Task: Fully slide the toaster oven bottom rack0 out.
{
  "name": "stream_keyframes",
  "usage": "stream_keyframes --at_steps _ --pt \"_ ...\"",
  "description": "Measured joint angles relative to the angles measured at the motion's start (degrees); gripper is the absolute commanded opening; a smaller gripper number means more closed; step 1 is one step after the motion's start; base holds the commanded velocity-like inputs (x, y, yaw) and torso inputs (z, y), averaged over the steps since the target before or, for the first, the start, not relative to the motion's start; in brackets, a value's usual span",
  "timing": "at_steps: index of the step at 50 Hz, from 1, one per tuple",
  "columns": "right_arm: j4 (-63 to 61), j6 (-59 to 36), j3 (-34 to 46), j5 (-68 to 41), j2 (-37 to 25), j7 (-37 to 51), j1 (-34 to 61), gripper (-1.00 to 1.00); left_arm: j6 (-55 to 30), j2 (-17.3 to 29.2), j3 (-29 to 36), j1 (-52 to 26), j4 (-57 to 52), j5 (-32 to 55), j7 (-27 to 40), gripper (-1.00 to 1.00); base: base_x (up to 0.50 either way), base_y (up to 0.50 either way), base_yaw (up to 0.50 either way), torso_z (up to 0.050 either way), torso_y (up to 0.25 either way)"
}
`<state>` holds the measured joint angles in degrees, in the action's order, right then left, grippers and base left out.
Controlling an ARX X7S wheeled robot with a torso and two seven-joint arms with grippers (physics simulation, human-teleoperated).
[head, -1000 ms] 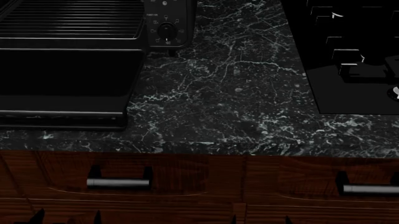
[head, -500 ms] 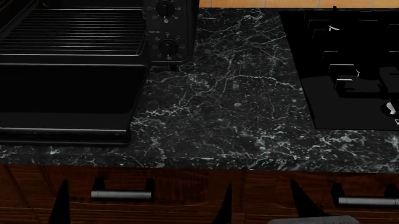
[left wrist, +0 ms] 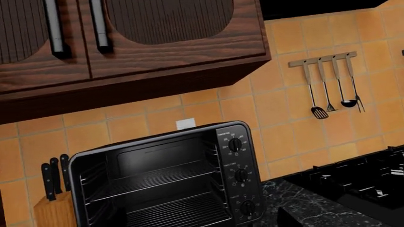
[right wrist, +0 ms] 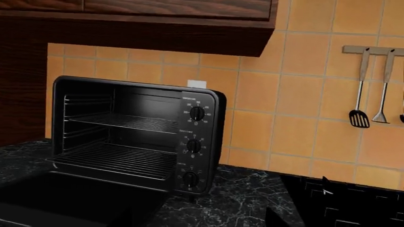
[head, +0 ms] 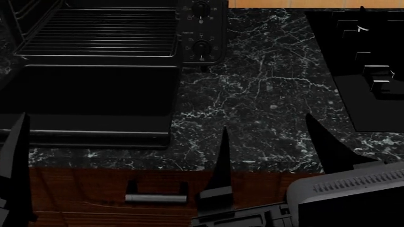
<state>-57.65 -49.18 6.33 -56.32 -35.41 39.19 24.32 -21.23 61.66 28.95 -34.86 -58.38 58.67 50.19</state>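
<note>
The left gripper (head: pixel 14 165) shows only as one dark finger at 8 o'clock in the head view, so I cannot tell how wide it is. The oven (head: pixel 120 42) sits at 11 o'clock on the counter (head: pixel 265 94), its door (head: pixel 88 94) folded down flat. The bottom rack (head: pixel 101 33) pokes a little past the oven's mouth. At 5 o'clock the right gripper (head: pixel 268 142) is spread wide, holding nothing. The stove (head: pixel 372 71) is at 2 o'clock.
</note>
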Motion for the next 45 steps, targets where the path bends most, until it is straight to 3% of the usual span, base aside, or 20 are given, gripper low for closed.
stream_keyframes --at_steps 18,41,45 --pt "-0.7 -0.6 4.0 -12.7 -5.5 9.7 10.4 1.00 3.4 8.5 6.5 -9.1 -1.0 7.4 6.3 1.00 0.00 0.50 0.00 0.050 0.012" --pt "-0.4 -0.8 5.3 -20.0 -7.1 14.5 17.5 1.00 4.8 10.6 9.6 -12.2 -0.8 8.7 7.6 1.00 0.00 0.50 0.00 0.050 0.012" --pt "0.5 -1.0 5.7 -21.6 -7.1 15.4 18.9 1.00 4.5 10.5 9.9 -12.7 -0.7 8.8 7.7 1.00 0.00 0.07 0.00 0.050 0.013"
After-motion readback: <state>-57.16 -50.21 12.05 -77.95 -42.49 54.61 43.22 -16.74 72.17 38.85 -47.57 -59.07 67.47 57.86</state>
